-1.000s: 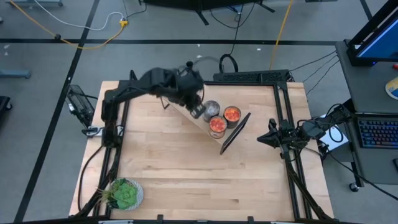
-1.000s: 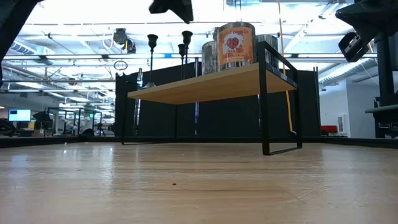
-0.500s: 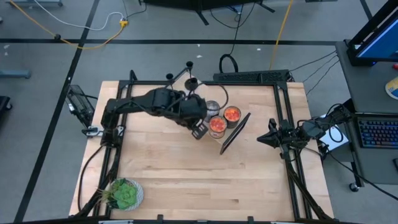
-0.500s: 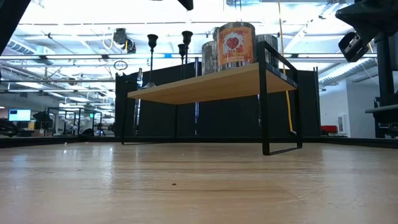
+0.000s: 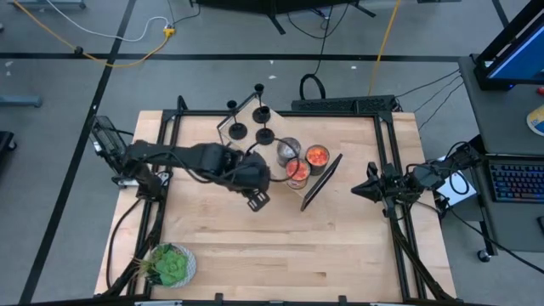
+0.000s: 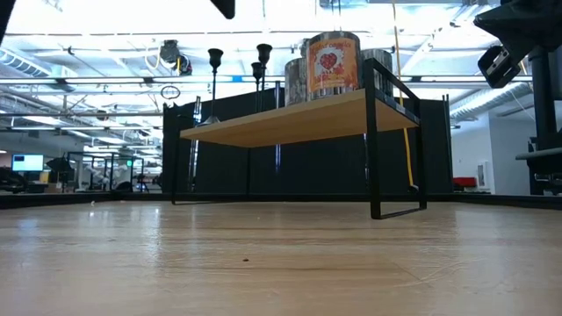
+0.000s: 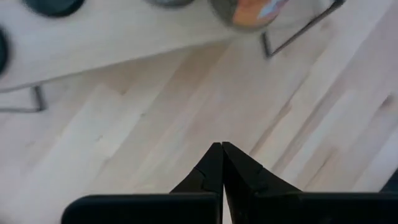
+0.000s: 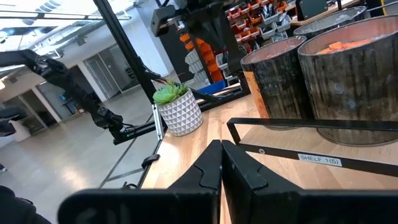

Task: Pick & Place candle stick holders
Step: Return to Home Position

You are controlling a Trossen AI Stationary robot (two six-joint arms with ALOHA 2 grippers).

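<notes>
Left arm [image 5: 183,159] is reaching out high from its post on the bench's left edge, elbow sharply bent, forearm running toward the middle of the bench [image 5: 280,246]. The wrist is tipped over so the left jaws point down at bare wood, just in front of the shelf [image 6: 290,118]. The left wrist view shows the left jaws pressed tip to tip, with nothing between them.

The candle stick holders [image 5: 263,134] are up on the shelf, clustered at its end nearer the bench's back-left corner. From table height I count three thin stems with little cups standing upright there. The other end of the shelf holds a silver jar [image 5: 289,150] and two orange jars [image 5: 317,155], packed close together. The shelf itself sits askew, toward the middle of the back edge.

Right arm [image 5: 382,183] is folded up at the right edge, well apart from the shelf, and the right jaws are closed flat against each other and empty. A potted plant [image 5: 172,263] sits by the front-left corner.
</notes>
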